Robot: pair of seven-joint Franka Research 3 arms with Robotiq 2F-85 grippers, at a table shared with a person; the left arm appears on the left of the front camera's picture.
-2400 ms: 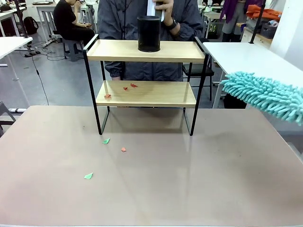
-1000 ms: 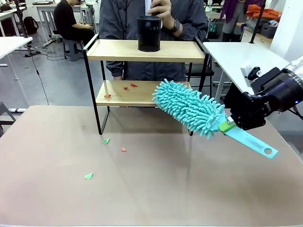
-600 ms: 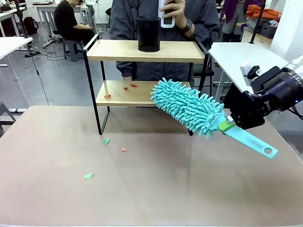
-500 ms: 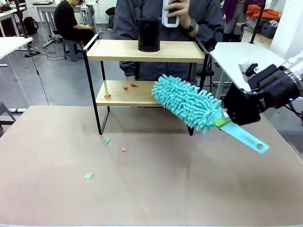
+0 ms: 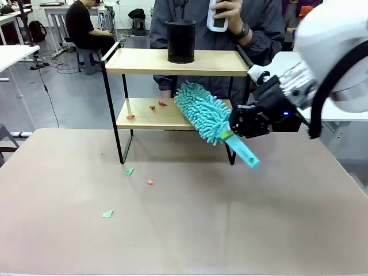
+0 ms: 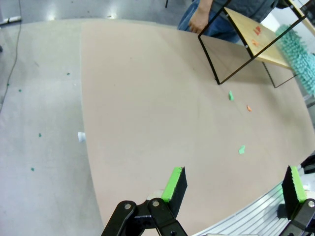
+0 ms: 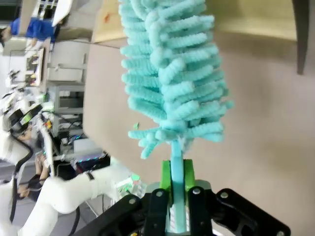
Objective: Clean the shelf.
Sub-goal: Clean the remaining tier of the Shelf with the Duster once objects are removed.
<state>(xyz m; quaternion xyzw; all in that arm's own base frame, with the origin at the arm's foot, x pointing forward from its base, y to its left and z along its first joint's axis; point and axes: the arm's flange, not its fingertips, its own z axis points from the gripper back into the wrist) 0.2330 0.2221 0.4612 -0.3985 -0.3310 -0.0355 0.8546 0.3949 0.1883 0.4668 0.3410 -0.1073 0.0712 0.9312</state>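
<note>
I find the shelf [image 5: 172,62] standing at the far side of the brown table [image 5: 184,236], upright on its 4 black legs, with a person [image 5: 158,31] directly behind it. A black cylinder [image 5: 181,41] stands upright on the upper board, near its middle. The person's hand [image 5: 230,10] holds a white object [image 5: 216,20] above the right part of that board, apart from it. The right gripper [image 5: 233,133] comes in from the right and is clamped on the flat stem of a turquoise duster [image 5: 202,112]; in the right wrist view both green pads press against the stem just below the fluffy head. The head points up and to the left into the gap between the 2 boards, over the right half of the lower board; I cannot tell whether it touches the wood. The bare handle [image 5: 246,155] sticks out behind the gripper, sloping down to the right, in front of the shelf's right front leg. 3 small red scraps [image 5: 162,104] lie on the left half of the lower board, clear of the duster head. 3 more lie on the table in front of the shelf's left legs: a green scrap [image 5: 129,171], an orange scrap [image 5: 150,181] and another green scrap [image 5: 107,214] nearer my side. The left gripper [image 6: 234,183] hovers over an edge of the table, well apart from the shelf, its pads spread wide with nothing between them
</note>
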